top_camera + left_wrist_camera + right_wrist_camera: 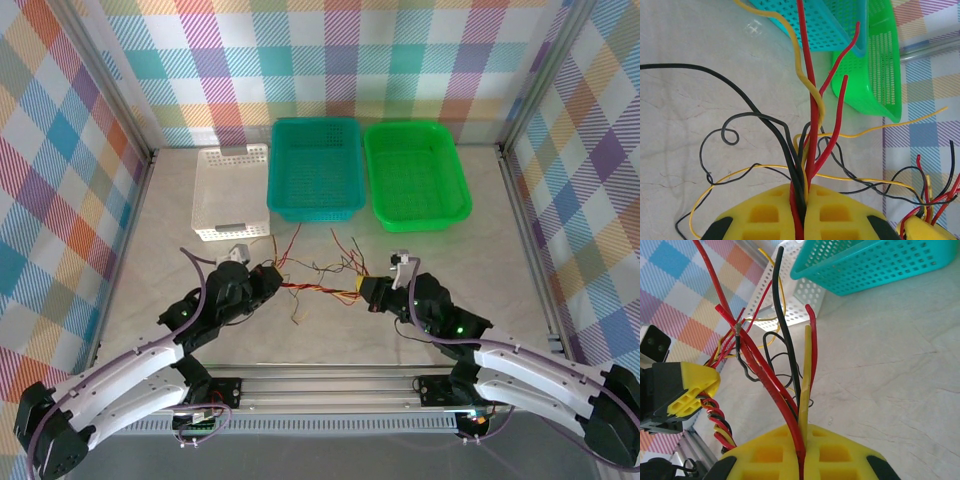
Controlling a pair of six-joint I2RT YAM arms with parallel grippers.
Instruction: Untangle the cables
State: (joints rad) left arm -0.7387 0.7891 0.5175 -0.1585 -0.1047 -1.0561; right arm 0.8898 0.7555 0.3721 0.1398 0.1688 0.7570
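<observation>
While the cables (pixel 318 287) lie as one tangled bundle near the middle of the surface (pixel 160 230), the left hand (pixel 274 282) is closed tight on one end of them. The right hand (pixel 362 290) is closed on the other end. Loose red, yellow and black ends spread out toward the teal basket (pixel 316 168).

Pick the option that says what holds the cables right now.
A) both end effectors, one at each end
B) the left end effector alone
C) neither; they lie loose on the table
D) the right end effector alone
A: the left end effector and the right end effector are each shut on the cables, which stretch between them; each wrist view shows wires pinched in closed jaws.
</observation>
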